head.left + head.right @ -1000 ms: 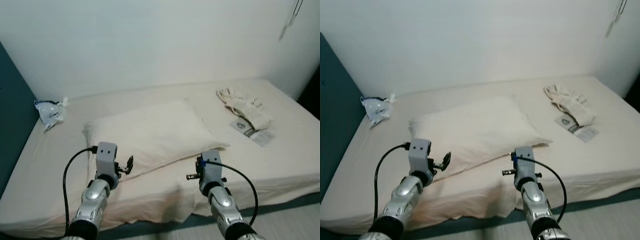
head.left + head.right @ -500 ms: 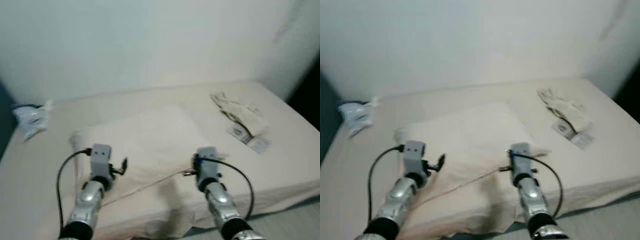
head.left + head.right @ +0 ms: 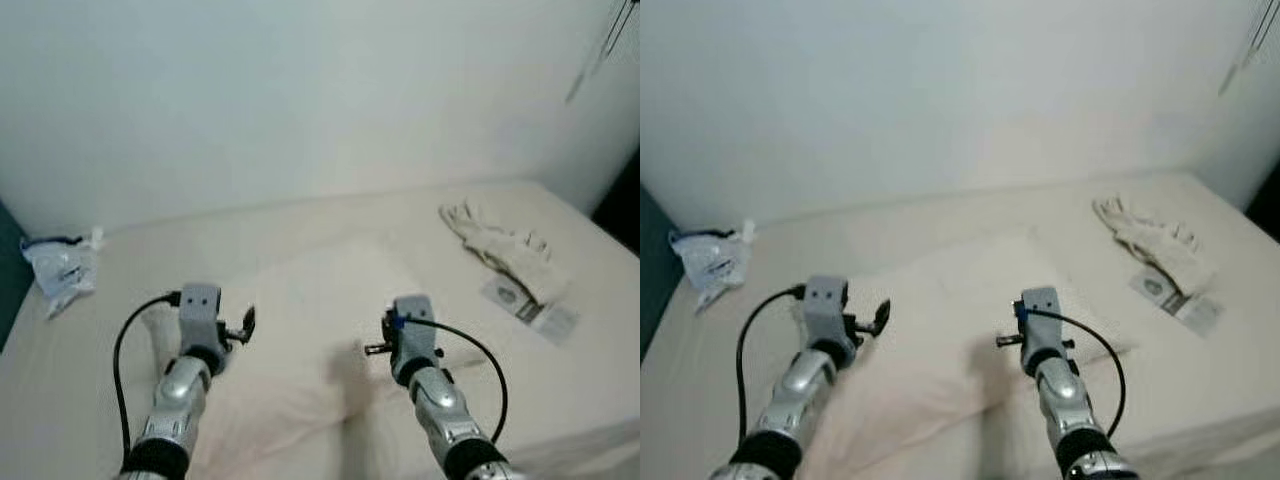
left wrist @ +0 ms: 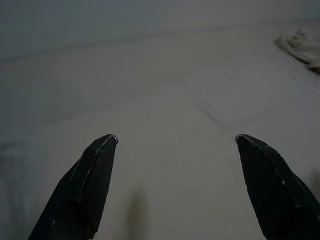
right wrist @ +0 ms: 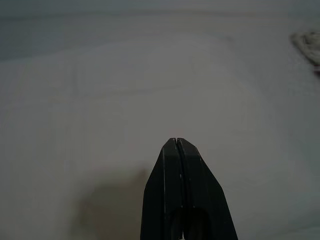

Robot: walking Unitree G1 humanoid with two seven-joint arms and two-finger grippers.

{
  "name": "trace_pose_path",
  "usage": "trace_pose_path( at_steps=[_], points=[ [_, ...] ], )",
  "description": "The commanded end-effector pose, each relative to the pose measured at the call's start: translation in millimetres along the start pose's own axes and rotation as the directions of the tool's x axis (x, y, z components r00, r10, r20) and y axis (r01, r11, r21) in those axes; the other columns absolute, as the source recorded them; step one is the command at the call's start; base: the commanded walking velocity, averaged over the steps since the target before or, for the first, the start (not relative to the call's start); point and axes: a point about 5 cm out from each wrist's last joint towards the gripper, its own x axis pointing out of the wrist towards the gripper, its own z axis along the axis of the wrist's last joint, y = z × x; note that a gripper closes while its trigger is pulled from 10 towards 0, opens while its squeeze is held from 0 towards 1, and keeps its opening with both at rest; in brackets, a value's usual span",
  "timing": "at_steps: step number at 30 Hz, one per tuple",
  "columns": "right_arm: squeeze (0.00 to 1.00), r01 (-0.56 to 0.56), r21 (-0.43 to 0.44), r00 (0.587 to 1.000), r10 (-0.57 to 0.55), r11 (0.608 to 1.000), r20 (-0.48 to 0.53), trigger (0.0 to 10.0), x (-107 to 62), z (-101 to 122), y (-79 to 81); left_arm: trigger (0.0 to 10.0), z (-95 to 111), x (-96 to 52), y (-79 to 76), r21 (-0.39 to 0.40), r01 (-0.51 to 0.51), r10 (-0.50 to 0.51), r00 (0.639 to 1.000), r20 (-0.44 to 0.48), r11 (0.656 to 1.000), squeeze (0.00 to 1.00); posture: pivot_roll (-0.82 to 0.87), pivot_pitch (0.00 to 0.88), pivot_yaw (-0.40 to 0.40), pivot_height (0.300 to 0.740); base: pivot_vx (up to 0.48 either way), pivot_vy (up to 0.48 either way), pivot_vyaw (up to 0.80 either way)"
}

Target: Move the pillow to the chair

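Pillow (image 3: 320, 320) lies mid-bed (image 3: 250, 225), against no wall. Plastic bag (image 3: 62, 272) on bed, far left; crumpled cloth (image 3: 500, 245) far right, paper tag (image 3: 530, 303) just before it.

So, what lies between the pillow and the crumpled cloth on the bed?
Between the pillow and the crumpled cloth there is bare sheet of the bed, as the eye views show; nothing rests on that stretch.

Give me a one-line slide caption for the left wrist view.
Left gripper held open above the cream pillow, fingers spread wide, nothing between them.
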Motion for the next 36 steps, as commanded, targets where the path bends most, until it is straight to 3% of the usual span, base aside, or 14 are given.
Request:
trace_pose_path(
  at_steps=[1, 26, 36],
  points=[
    [0.0, 0.002, 0.018, 1.0, -0.001, 1.0, -0.024, 10.0, -2.6, -6.6, 2.3, 10.0, -4.0, -2.2, -0.9, 0.001, 0.004, -0.004, 1.0, -0.011, 1.0, 0.0, -0.06, 0.026, 0.021, 0.74, 0.0, 0.0, 0.0],
    [0.0, -0.006, 0.028, 1.0, 0.007, 1.0, -0.03, 10.0, -3.9, -9.4, 5.2, 10.0, -8.5, -2.5, -3.8, 0.029, 0.029, -0.028, 0.998, -0.05, 0.999, 0.0, -0.06, 0.016, 0.026, 0.74, 0.0, 0.0, 0.0],
    [0.0, -0.033, 0.022, 0.999, 0.034, 0.999, -0.033, 10.0, -4.5, -10.2, 6.0, 10.0, -10.9, -2.6, -4.9, 0.034, 0.015, -0.013, 0.998, -0.066, 0.999, 0.0, -0.07, 0.015, 0.021, 0.74, 0.0, -0.336, 0.0]
  ],
)
